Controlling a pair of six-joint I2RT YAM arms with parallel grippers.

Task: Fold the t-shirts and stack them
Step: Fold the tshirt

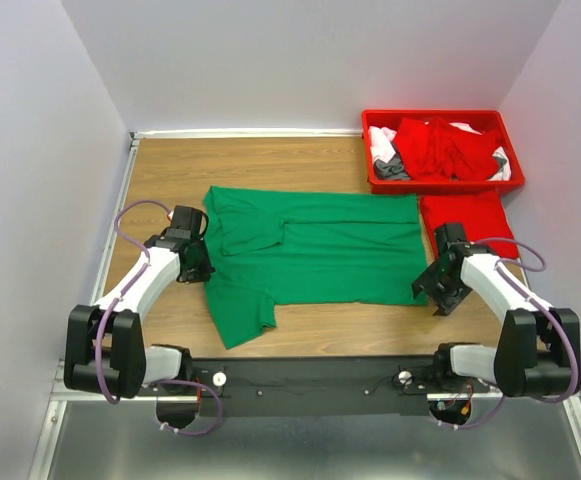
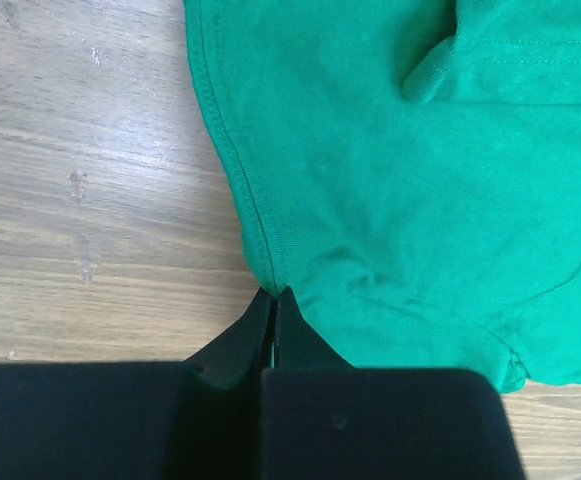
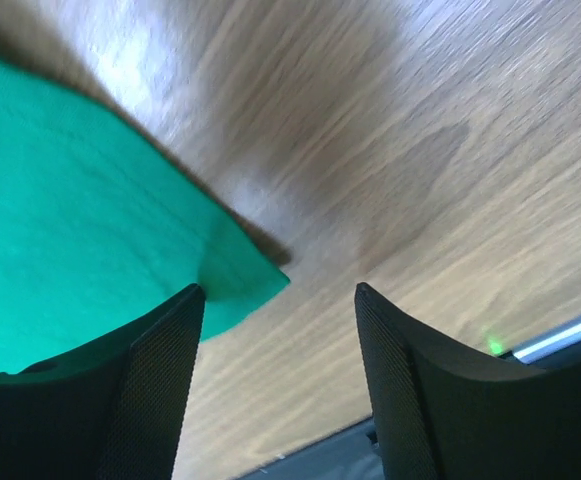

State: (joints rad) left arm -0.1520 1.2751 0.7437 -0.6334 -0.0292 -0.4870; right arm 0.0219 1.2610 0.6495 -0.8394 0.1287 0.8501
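A bright green t-shirt (image 1: pixel 310 250) lies spread on the wooden table, neck to the left, one sleeve pointing toward the near edge. My left gripper (image 1: pixel 202 268) is shut, pinching the shirt's left edge seam (image 2: pixel 270 280). My right gripper (image 1: pixel 430 290) is open just above the table at the shirt's near right corner (image 3: pixel 255 275); its left finger (image 3: pixel 160 370) lies over the cloth and its right finger (image 3: pixel 410 380) over bare wood. A folded red t-shirt (image 1: pixel 467 215) lies right of the green one. More red, white and grey garments (image 1: pixel 440 150) fill a bin.
The red plastic bin (image 1: pixel 440 185) stands at the back right, against the right wall. White walls close in the table on three sides. A black rail (image 1: pixel 310 375) carrying the arm bases runs along the near edge.
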